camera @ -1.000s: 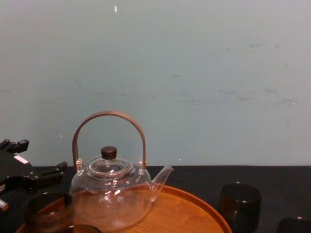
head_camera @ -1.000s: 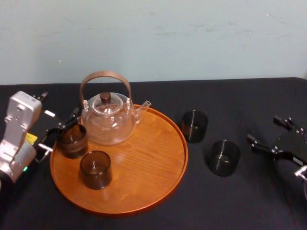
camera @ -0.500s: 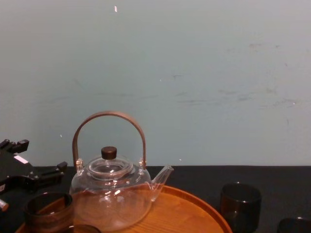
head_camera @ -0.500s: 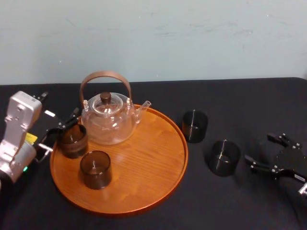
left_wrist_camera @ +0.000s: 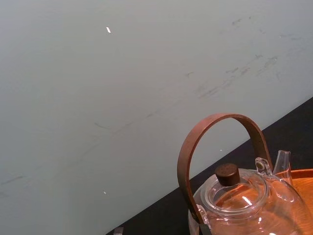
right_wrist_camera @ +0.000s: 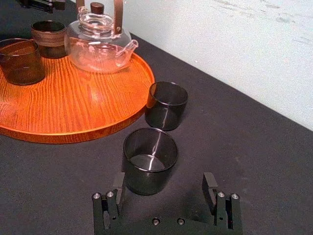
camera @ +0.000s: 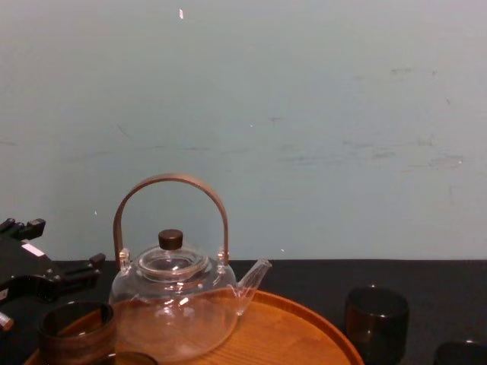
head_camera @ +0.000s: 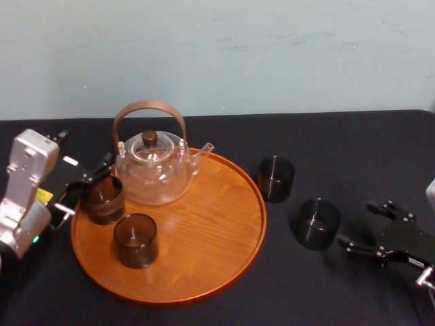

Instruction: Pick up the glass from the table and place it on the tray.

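The right gripper [head_camera: 355, 223] is sitting low over the black-clothed table [head_camera: 353, 149]. Its jaws are spread wide and holding nothing, and they are pointing at a short, dark smoked glass [head_camera: 316, 223] just ahead of its fingertips. This glass is standing upright on the cloth, to the right of the large round orange-brown wooden tray [head_camera: 211, 231] and apart from its rim. In the right wrist view it is sitting off-centre in the gap, closer to one finger than the other — a small sideways correction looks needed before closing.

The glass is looking light and stiff, but smooth-walled, so likely slippery and breakable. It has straight sides and no handle. Taking it across the wall at about mid-height, with a modest squeeze and keeping it upright, seems the safest hold.

Counting: four dark tumblers in all. Two are standing on the table — the glass and a second tumbler [head_camera: 275, 178] farther back, nearer the tray. Two are standing on the tray, a rear tumbler [head_camera: 103, 198] and a front tumbler [head_camera: 134, 239]. There is one clear glass teapot [head_camera: 153, 170] with a brown arched handle, at the tray's back left, and the tray's right half is lying bare.

The left gripper [head_camera: 83, 188] is waiting at the tray's left edge, jaws apart and empty, just beside the rear tumbler.
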Controlling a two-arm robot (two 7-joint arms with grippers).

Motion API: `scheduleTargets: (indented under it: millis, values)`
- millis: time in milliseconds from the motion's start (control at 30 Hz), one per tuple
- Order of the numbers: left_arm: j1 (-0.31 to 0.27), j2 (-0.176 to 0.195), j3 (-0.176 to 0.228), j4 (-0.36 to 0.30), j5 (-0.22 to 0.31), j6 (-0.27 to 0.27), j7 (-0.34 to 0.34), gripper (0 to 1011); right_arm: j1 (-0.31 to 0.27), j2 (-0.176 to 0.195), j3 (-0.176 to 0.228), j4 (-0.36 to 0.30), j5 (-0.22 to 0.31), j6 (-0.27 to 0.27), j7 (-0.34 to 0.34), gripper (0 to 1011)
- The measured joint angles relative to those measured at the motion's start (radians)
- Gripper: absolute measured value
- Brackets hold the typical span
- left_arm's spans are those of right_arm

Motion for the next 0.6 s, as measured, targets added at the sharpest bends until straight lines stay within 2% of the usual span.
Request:
scheduleTargets:
  millis: [367, 600]
  values:
    - [0.0, 0.0, 0.0, 0.0, 0.0, 0.0, 0.0, 1001, 0.022, -0.037, -0.002, 0.021, -0.019, 0.021, 0.032, 1002]
    - [0.0, 0.0, 0.0, 0.0, 0.0, 0.0, 0.0, 1001, 0.051, -0.058, -0.014, 0.034, -0.018, 0.069, 0.053, 1002]
